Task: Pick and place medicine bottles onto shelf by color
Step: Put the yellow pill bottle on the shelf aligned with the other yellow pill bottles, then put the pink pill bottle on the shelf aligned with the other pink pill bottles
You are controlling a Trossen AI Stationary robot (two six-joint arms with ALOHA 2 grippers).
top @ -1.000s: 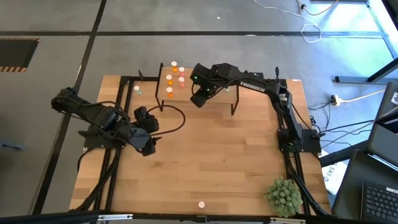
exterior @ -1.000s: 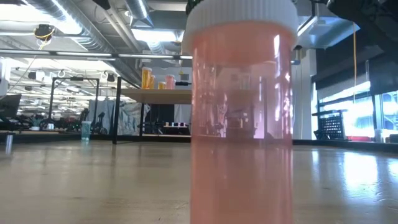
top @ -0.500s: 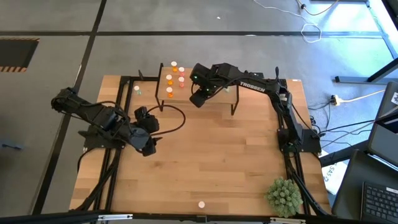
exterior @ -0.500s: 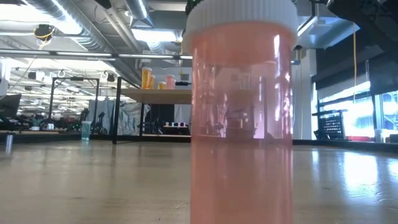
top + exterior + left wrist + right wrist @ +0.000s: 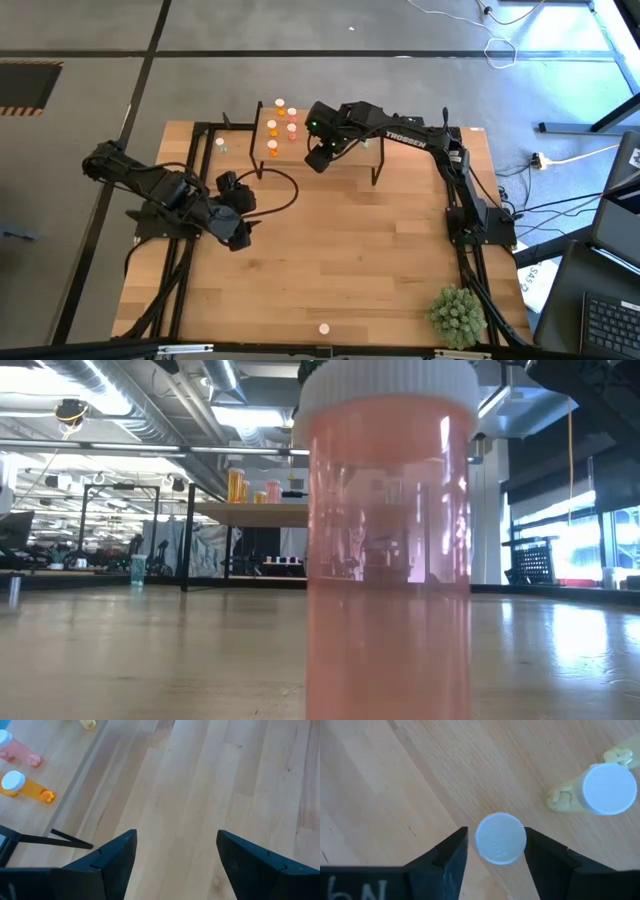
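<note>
The shelf [image 5: 318, 140] stands at the table's far side with several orange and red-pink medicine bottles [image 5: 281, 125] upright on its left part. My right gripper [image 5: 495, 842] hovers over the shelf, open and pointing down. Its fingers stand on either side of the white cap of an upright bottle [image 5: 500, 838], with a narrow gap showing at one side. A pale yellow bottle [image 5: 600, 790] stands beside it. Another red-pink bottle [image 5: 385, 540] stands at the table's near edge [image 5: 324, 328]. My left gripper [image 5: 172, 860] waits open over the table's left part [image 5: 235, 232].
A pale green bottle [image 5: 220, 145] stands on the table left of the shelf. The spiky green plant ball [image 5: 457, 315] sits at the near right corner. Black frame rails run along the table's left and right sides. Bare wood lies across the middle [image 5: 350, 250].
</note>
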